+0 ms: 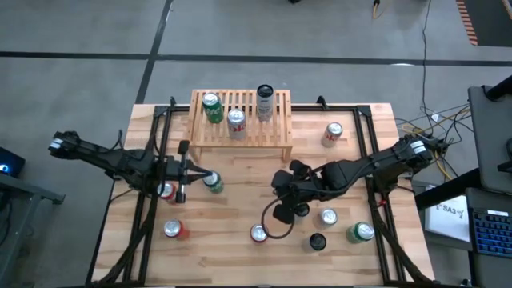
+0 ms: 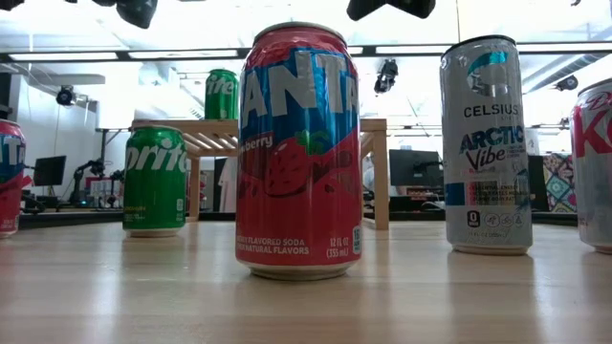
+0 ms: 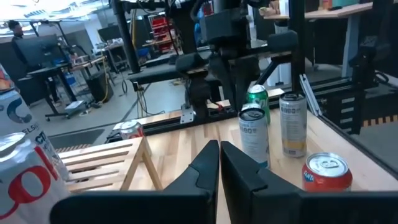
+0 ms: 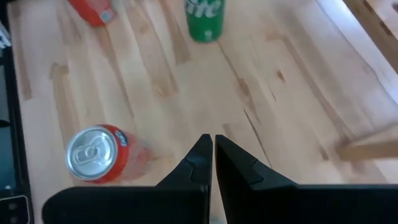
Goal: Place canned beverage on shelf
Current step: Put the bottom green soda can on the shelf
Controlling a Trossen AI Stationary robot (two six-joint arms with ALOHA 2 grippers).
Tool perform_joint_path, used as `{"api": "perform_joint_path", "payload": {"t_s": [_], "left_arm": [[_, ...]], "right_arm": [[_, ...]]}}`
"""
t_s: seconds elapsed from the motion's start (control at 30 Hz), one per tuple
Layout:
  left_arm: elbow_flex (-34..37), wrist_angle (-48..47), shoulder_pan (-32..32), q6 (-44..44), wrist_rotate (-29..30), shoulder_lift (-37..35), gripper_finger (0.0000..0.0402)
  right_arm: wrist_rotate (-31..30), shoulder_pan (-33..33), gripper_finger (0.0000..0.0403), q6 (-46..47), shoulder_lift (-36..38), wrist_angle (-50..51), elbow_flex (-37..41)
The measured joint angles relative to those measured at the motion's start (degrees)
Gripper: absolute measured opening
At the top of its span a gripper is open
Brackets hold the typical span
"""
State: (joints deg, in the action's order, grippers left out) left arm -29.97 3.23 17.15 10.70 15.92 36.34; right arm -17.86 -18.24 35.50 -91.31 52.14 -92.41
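A: Entry. Step in hand, as I judge it: between cans. Both sets of fingers pressed together, holding nothing. Shelf [image 1: 240,120] already carries three cans: a green one, a red-and-silver one, a tall pale one.

B: Left fingers [image 3: 219,163]?

A: Closed flat, pointing across the bench [image 1: 240,256]. Just beside them, a green Sprite can [image 1: 213,182]; a red can [image 1: 166,190] sits back under the left wrist.

B: Right fingers [image 4: 213,155]?

A: Closed, tilted down at bare bench. A red can [image 4: 94,154] stands near, off to one side of the tips; a green can [image 4: 204,17] lies well ahead of them.

B: Next move?

A: Likely: spread one pair, straddle the nearest upright can, close around its middle, carry it to a free part of the shelf's slats.

B: View differences?

A: The low view gives the clearest labels: strawberry Fanta [image 2: 298,153], Celsius Arctic Vibe [image 2: 486,143]. No fingers there. High view alone shows both arms and the spread of loose cans.
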Motion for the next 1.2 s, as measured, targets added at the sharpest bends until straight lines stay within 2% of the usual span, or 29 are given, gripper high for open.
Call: {"api": "perform_joint_path", "payload": {"t_s": [0.27,0.33,0.43,0.73,0.9,1.2], "left_arm": [[0.2,-2.9,0.0,0.2,0.0,-1.4,0.0000],[0.2,-4.7,0.0,-0.3,0.1,-2.7,0.0000],[0.1,-6.4,0.0,-1.2,0.1,-5.5,0.0000],[1.9,-7.5,0.0,-1.8,0.1,-15.8,0.0000],[3.5,-7.7,0.0,-0.9,0.2,-20.7,0.0000],[3.6,-7.8,0.0,-1.0,0.2,-25.0,0.0000]], "right_arm": [[0.4,3.8,0.0009,10.5,0.0,12.1,-3.6],[2.6,4.6,0.0009,13.0,0.0,15.6,-4.5],[5.9,5.4,0.0009,16.7,0.0,21.1,-5.7],[7.2,6.0,0.0009,24.8,0.1,36.3,-6.5],[6.1,6.9,0.0009,24.5,0.1,37.6,-6.3],[4.6,12.2,0.0009,14.9,0.1,37.5,-6.0]]}}
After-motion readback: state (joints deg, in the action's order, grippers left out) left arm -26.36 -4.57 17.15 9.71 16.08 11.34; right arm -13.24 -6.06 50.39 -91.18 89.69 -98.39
